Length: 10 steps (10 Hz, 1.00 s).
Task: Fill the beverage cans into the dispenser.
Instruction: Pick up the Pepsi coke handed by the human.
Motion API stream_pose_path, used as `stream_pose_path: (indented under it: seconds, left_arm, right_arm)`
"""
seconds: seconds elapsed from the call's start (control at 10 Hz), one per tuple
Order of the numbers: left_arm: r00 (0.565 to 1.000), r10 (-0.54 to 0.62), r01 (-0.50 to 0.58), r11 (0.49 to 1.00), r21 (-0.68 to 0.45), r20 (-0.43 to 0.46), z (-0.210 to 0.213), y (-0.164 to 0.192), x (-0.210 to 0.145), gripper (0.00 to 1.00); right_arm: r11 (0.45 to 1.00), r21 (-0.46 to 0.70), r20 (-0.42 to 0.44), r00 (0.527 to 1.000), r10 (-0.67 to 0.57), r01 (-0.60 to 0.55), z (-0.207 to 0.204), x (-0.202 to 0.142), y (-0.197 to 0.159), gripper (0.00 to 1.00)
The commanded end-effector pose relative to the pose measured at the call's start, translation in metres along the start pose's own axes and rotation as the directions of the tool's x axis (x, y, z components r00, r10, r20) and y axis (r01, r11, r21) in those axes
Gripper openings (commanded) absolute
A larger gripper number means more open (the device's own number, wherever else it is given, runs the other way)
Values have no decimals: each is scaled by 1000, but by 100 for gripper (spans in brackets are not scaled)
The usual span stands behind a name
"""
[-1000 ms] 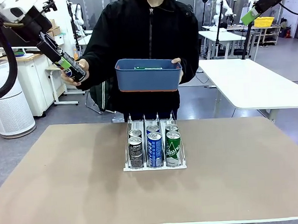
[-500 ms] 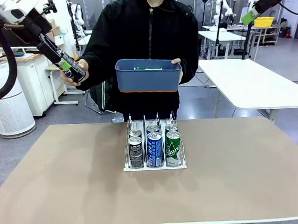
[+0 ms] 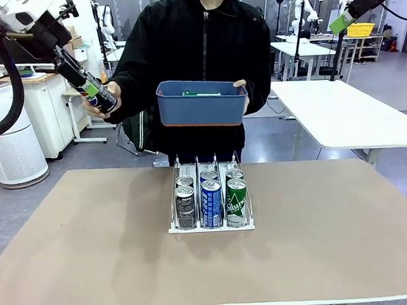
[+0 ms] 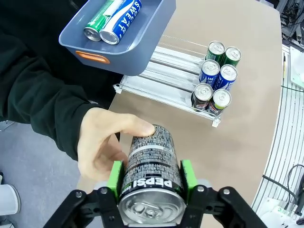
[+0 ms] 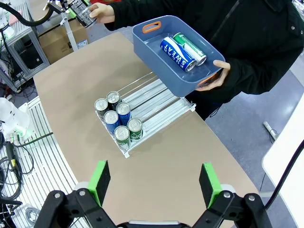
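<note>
A black Pepsi can (image 4: 151, 161) sits between the green pads (image 4: 115, 176) of my left gripper (image 4: 151, 176), which is shut on it. The person's hand (image 4: 102, 142) still wraps the can's far end. From the front, this gripper (image 3: 91, 89) and can (image 3: 101, 96) are high at the left, off the table. The white dispenser (image 3: 212, 228) stands mid-table with black (image 3: 185, 207), blue (image 3: 211, 202) and green (image 3: 237, 201) cans at the front of its three lanes, plus one behind each. My right gripper (image 5: 154, 183) hangs open high above the table.
The person holds a blue tub (image 3: 202, 105) above the dispenser's far end; a blue can (image 5: 175, 53) and a green can (image 5: 190, 47) lie in it. The rear halves of the dispenser lanes (image 5: 156, 102) are bare. Brown tabletop (image 3: 92, 247) spreads around the rack.
My left gripper's fingers have closed on the Pepsi can that the person holds out. The arm shifted only slightly. The right arm and the tub have stayed put.
</note>
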<state>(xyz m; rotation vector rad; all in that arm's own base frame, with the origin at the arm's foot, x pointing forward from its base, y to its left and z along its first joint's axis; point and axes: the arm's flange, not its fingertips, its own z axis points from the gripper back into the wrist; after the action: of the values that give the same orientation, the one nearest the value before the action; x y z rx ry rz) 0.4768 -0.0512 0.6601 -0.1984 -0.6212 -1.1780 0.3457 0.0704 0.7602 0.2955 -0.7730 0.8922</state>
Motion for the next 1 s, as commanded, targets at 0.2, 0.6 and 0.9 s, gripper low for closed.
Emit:
stream_pose_path:
  seconds: [0.2,0.6,0.9]
  left_arm:
    - [1000,6,-6,1000,29,-16,4,0,1,0]
    - [1000,9,-9,1000,-4,-12,6,1,1,4]
    - [1000,-7,7,1000,9,0,2,-1,2,4]
  right_arm:
    - [1000,0,-3,1000,1,-1,-1,-1,0,100]
    - [1000,0,-3,1000,1,-1,-1,-1,0,100]
    - [1000,0,-3,1000,1,-1,-1,-1,0,100]
